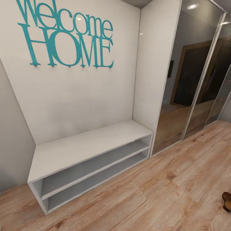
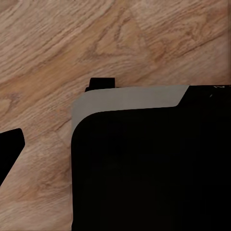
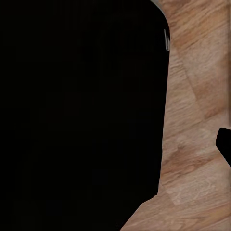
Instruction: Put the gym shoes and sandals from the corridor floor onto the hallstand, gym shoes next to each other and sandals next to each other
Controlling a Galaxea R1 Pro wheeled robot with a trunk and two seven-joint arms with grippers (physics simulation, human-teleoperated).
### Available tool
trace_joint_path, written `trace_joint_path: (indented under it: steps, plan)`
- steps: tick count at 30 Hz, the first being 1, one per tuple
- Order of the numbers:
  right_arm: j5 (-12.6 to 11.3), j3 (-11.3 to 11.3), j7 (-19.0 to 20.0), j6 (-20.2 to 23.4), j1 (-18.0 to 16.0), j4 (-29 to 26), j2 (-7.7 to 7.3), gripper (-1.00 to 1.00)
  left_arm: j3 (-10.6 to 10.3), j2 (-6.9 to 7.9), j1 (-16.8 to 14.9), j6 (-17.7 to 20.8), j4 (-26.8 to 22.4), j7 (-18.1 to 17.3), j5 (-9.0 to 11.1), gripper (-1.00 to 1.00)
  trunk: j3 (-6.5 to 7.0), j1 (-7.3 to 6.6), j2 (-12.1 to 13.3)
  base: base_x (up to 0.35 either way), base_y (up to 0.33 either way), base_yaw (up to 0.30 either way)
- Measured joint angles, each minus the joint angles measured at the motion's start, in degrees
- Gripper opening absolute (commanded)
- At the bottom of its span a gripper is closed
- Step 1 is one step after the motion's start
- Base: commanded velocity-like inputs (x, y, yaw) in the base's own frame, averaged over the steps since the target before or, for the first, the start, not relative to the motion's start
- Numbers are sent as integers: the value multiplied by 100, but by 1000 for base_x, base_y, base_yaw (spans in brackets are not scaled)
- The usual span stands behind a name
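Note:
Dark brown sandal (image 1: 227,201) leather lies on the wood-plank corridor floor (image 1: 166,192) at the far right of the head view, cut off by the picture's edge; I cannot tell whether it is one sandal or two. The gym shoes are out of view; the hallstand is in the head view. In the left wrist view one dark finger (image 2: 9,151) sticks in far from the middle, over bare floor (image 2: 96,38) and beside the robot's black body (image 2: 149,168). The right wrist view likewise shows one finger (image 3: 225,147) at the rim beside black body (image 3: 77,115). Nothing is held.
A light grey bench unit (image 1: 86,146) with two open shelves stands against the wall under teal "Welcome HOME" lettering (image 1: 67,35). To its right are a white panel (image 1: 154,64) and mirrored sliding doors (image 1: 195,80). Floor stretches in front of the unit.

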Motion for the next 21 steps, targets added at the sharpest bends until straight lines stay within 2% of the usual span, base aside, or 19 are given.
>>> trace_joint_path:
  steps: [10, 14, 21]
  plan:
    - [0, -3, -1, -116, 0, 0, 0, 100, 0, 0, 0, 0, 1, 2, 0, 100, 0, 0, 0, 2, -8, -36]
    - [0, -7, -1, -121, 0, 1, 0, 100, -1, 0, 0, 0, 1, 2, 0, 100, 0, -1, -1, 121, -52, -218]
    - [-8, -8, -1, -123, 0, -86, 0, 100, -25, 1, -11, 0, -5, 39, -3, 100, 0, -3, 0, 281, -74, -272]
